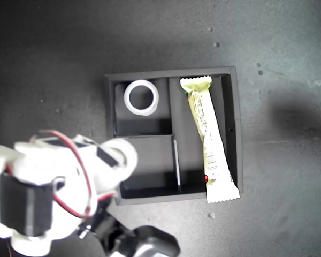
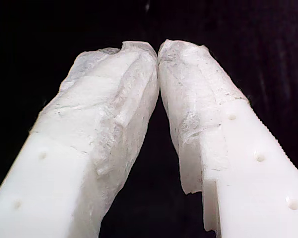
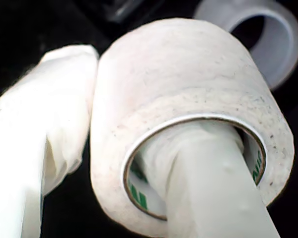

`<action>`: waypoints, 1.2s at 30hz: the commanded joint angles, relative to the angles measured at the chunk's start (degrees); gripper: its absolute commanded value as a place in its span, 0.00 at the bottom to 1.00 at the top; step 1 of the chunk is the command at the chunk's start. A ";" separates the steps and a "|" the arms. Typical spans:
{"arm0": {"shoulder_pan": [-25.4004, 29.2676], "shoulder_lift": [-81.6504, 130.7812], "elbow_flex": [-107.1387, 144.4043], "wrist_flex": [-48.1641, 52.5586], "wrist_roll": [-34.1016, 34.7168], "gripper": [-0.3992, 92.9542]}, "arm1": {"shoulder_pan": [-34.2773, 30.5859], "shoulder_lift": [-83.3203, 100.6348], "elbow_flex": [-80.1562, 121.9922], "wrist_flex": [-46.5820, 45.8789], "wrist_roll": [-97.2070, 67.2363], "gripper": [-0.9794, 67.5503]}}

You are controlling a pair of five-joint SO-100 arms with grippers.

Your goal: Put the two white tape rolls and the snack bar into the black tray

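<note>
Clearly my second pincer [image 3: 139, 163] holds a white tape roll [image 3: 188, 104], one finger [image 3: 213, 188] through its hole and the other outside its wall. Released carelessly, the roll could stay hooked on that inner finger or land on a divider. Beyond it, the other tape roll [image 1: 141, 97] and snack bar [image 1: 209, 140] lie in the black tray [image 1: 235, 128]. My first pincer [image 2: 158, 49] is closed, empty.

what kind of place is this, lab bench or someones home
Probably a robot test bench: a bare dark tabletop, a compartmented black tray holding a snack bar and tape roll, and my second gripper gripping another roll.
</note>
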 commanded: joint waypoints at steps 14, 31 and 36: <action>4.92 -34.37 -30.15 1.14 -5.36 0.00 | -5.10 10.28 23.99 -10.46 -4.39 0.01; 4.39 -34.54 -29.18 1.23 -3.25 0.23 | -4.83 10.28 24.08 13.97 0.62 0.01; 3.25 -22.15 -21.62 1.23 -0.09 0.23 | -3.34 9.67 24.08 16.87 3.34 0.01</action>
